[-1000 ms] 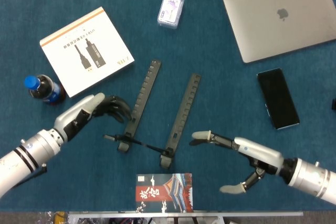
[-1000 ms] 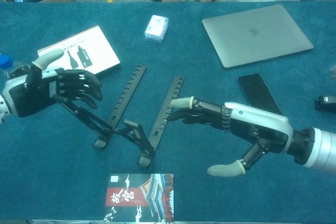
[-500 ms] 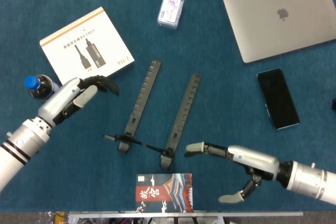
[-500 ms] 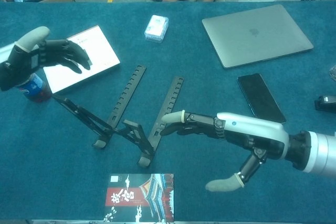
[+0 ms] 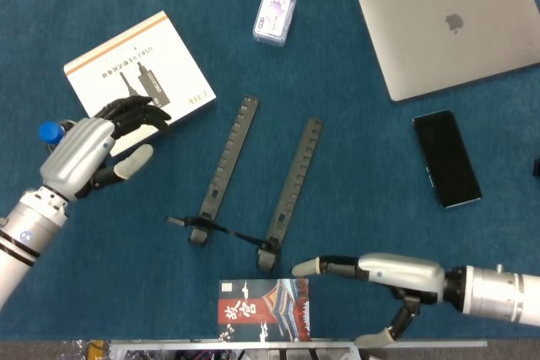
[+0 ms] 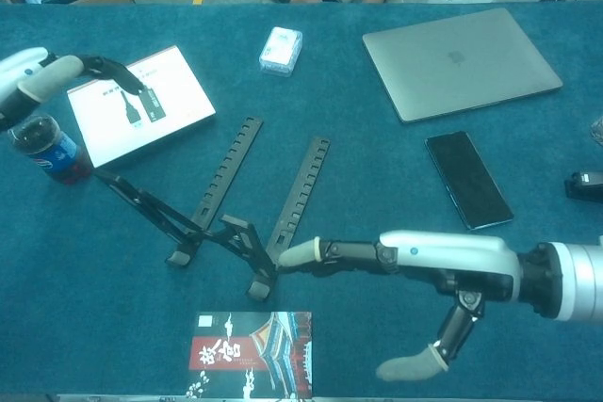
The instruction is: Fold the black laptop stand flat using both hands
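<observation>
The black laptop stand (image 5: 253,176) (image 6: 247,197) lies on the blue table with its two notched arms spread apart, joined near the front by a thin crossbar. A strut rises from it toward the left in the chest view. My left hand (image 5: 94,145) (image 6: 57,77) hovers open, left of the stand and above the bottle, holding nothing. My right hand (image 5: 380,280) (image 6: 415,275) is open low at the front right, fingers stretched toward the stand's right foot, thumb hanging down, not touching it.
A white product box (image 5: 139,82) and a cola bottle (image 6: 47,150) sit at the left. A small card pack (image 5: 274,16) lies at the back, a silver laptop (image 5: 456,23) and a black phone (image 5: 447,158) at the right. A printed booklet (image 5: 263,309) lies at the front edge.
My left hand has pulled away from the stand's left arm, up and to the left over the bottle. My right hand has moved toward the front edge, fingers still pointing at the stand.
</observation>
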